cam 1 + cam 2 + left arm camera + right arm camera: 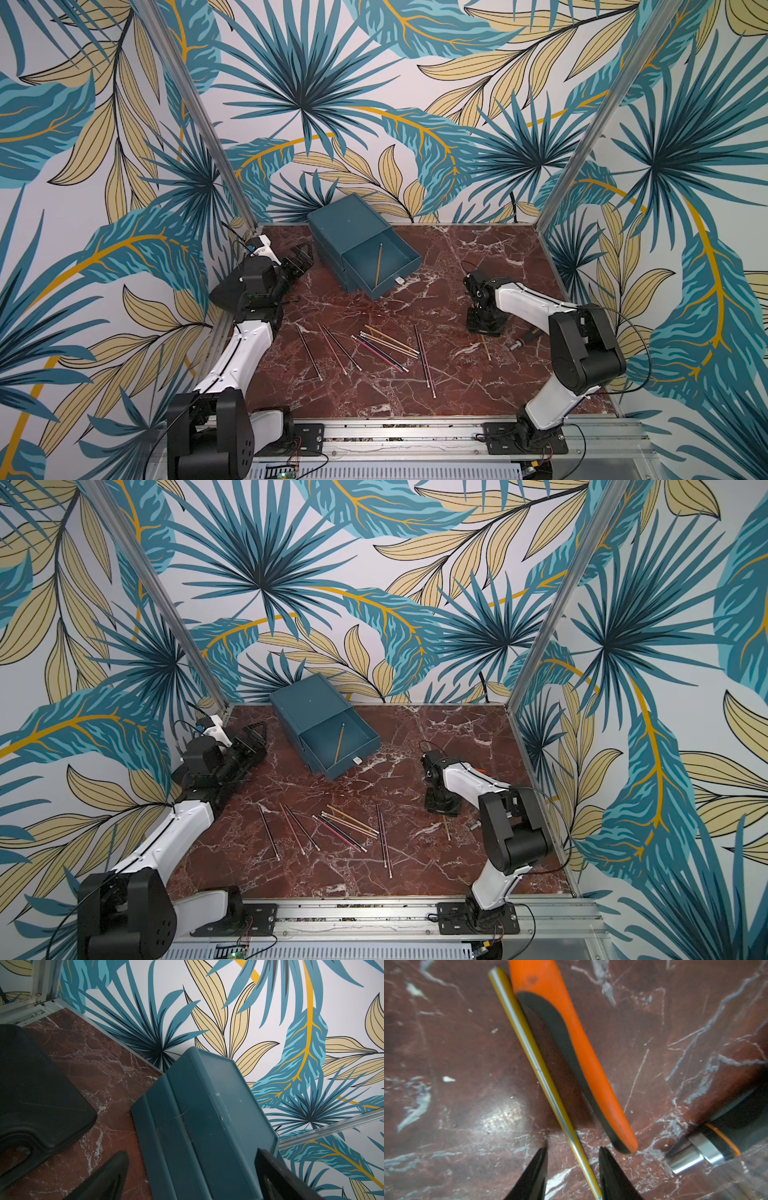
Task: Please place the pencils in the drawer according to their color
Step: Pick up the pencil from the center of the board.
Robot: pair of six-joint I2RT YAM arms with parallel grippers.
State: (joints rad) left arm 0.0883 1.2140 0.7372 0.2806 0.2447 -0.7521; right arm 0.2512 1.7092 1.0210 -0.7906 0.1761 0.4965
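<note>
Starting far left, at ten o'clock on the marble tabletop (457, 257): left gripper (301, 257), claw spread wide, held well up just beside the drawer (345, 224). Grips nothing that shows. In the left wrist view, teal side of the drawer filling the space between the black fingers (108, 1178), contact impossible to call.

On to eleven o'clock: the drawer itself, three tiers, set at an angle, top tier pulled out toward five o'clock with its white pull tab (399, 280) at the front. Inside that tier, one yellow pencil (378, 264), flat on the bottom, running roughly twelve to six.

Down around six o'clock: the remaining pencils (386, 345) loose on the marble. First a lone black pencil (309, 353), then a red and a black close together, then an overlapping bundle of yellow, red and black, then a red-and-black pair running twelve to six.

Across to three o'clock: right gripper (484, 330) pointing straight down, claw partly spread, one finger each side of a second yellow pencil (542, 1076). Not pinching: in the right wrist view, marble showing on both sides between pencil and fingertips. Orange-handled pliers (577, 1053) just beside that pencil, and at four o'clock a dark tool (695, 1153) with a silver collar.
</note>
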